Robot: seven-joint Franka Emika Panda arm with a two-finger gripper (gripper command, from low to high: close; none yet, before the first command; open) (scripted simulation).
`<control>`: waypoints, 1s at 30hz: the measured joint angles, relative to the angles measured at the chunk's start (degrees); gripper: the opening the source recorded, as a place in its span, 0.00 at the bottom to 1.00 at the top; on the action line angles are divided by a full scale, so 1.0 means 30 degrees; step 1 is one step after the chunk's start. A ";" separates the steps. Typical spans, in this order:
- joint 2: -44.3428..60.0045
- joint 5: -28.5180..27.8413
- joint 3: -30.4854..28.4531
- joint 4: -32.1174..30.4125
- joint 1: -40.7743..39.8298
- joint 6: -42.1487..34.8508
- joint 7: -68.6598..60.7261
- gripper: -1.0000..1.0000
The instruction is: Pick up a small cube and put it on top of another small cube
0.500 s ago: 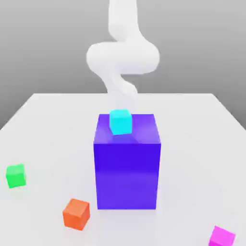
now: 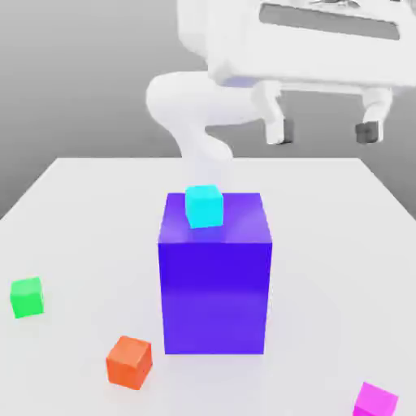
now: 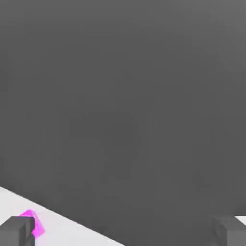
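A small cyan cube (image 2: 203, 205) rests on top of a large blue block (image 2: 215, 272) in the middle of the white table (image 2: 81, 219). A green cube (image 2: 27, 296) lies at the exterior view's left, an orange cube (image 2: 129, 361) near the front, and a magenta cube (image 2: 375, 400) at the front right. My gripper (image 2: 322, 131) hangs open high above the table, up and to the exterior view's right of the blue block, with nothing between its fingers (image 2: 276, 130). In the hand view the gripper (image 3: 126, 233) shows its two dark fingertips wide apart, with the magenta cube (image 3: 33, 223) beside one of them.
The white arm (image 2: 203, 101) curves up behind the blue block. The table's far edge (image 2: 122, 160) meets a grey backdrop. Bare table surface lies to the exterior view's right of the block.
The hand has come into the exterior view at the top right, where half a second ago only the arm's curve showed. The cubes have not moved.
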 joint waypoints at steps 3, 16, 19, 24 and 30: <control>0.2079 -0.0147 0.0330 0.0159 0.0530 0.0541 -0.0909 0.50; 1.1138 -0.1713 0.1366 0.0939 0.2244 0.3116 -0.3942 0.50; 1.3209 -0.2143 0.1016 0.1374 0.2592 0.4580 -0.3756 0.50; 1.3677 -0.2212 0.0920 0.1479 0.2675 0.4915 -0.3715 0.00; 1.2020 -0.1864 0.1253 0.1097 0.2427 0.3628 -0.3976 0.00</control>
